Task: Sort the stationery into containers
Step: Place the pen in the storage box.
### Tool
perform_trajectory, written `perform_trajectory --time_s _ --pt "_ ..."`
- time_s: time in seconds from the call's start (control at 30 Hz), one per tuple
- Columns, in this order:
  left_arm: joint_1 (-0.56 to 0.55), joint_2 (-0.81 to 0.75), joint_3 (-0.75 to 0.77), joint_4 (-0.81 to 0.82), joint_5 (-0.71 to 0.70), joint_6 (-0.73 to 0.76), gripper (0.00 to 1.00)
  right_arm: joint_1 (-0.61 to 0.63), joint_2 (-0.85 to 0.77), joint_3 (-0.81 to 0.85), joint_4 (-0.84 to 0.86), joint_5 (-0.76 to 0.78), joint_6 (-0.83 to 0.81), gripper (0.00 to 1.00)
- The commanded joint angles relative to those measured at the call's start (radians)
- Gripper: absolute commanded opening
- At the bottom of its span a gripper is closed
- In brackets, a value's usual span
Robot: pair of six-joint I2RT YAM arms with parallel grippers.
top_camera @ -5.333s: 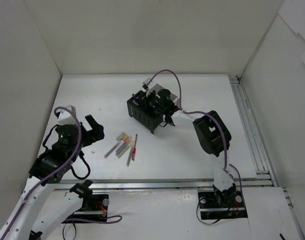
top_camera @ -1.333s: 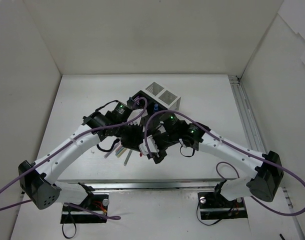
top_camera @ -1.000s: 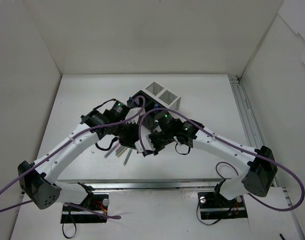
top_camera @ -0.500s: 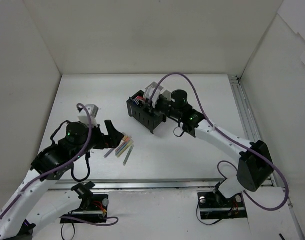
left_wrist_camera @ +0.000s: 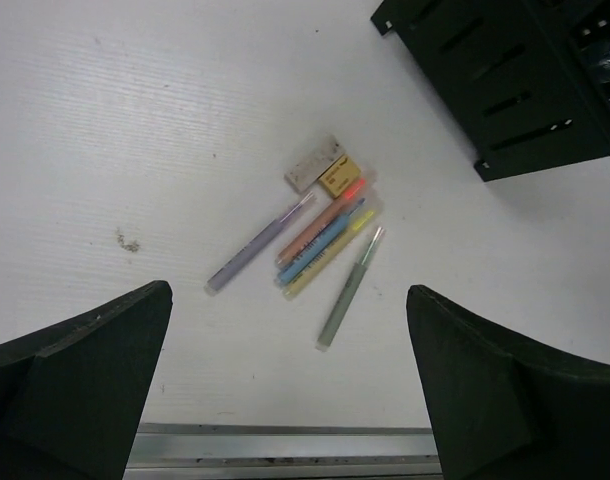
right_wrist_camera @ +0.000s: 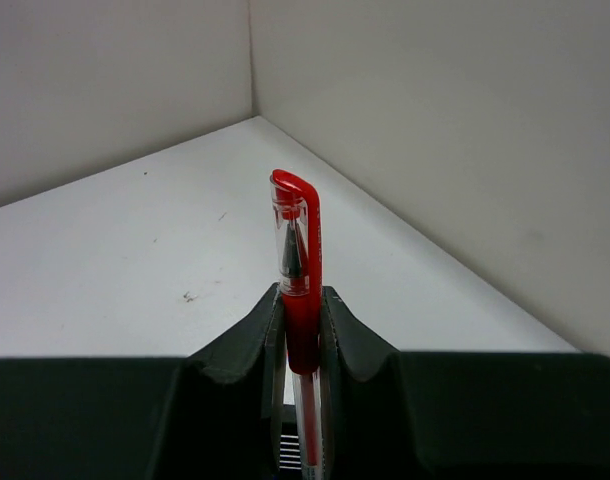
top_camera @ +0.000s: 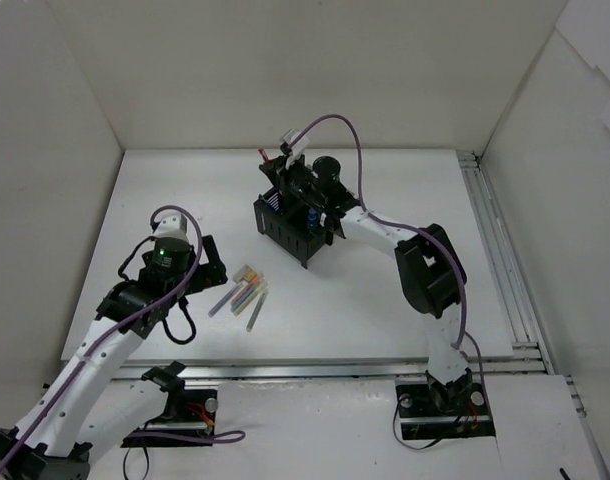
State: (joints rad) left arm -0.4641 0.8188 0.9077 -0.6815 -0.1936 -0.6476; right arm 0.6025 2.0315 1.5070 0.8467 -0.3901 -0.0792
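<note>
My right gripper is shut on a red pen, which stands upright between the fingers over the back left of the black bins. The pen's red tip shows in the top view. A blue-capped bottle stands in one bin. The white bins are hidden behind my right arm. Several pastel markers and a grey-green pen lie on the table, with two beige erasers beside them. My left gripper is open and empty, high above them.
The markers show left of the bins in the top view. A black bin's corner is at the upper right of the left wrist view. White walls enclose the table. A metal rail runs along its right side.
The red pen has left the marker group and is now in my right gripper, raised over the bins' back left. My left arm has moved slightly to the right.
</note>
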Motion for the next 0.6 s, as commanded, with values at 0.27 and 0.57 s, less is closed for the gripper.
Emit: perform_trajectory --time_s 0.27,0.57 --pt "0.108 0.048 -0.059 0.169 0.138 0.072 1.0 -0.029 0.099 0.007 0.279 0.007 0.2 0.15" --pt "0.137 0.18 -0.118 0.238 0.181 0.092 1.0 -0.035 -0.011 -0.096 0.293 -0.03 0.188 0.65"
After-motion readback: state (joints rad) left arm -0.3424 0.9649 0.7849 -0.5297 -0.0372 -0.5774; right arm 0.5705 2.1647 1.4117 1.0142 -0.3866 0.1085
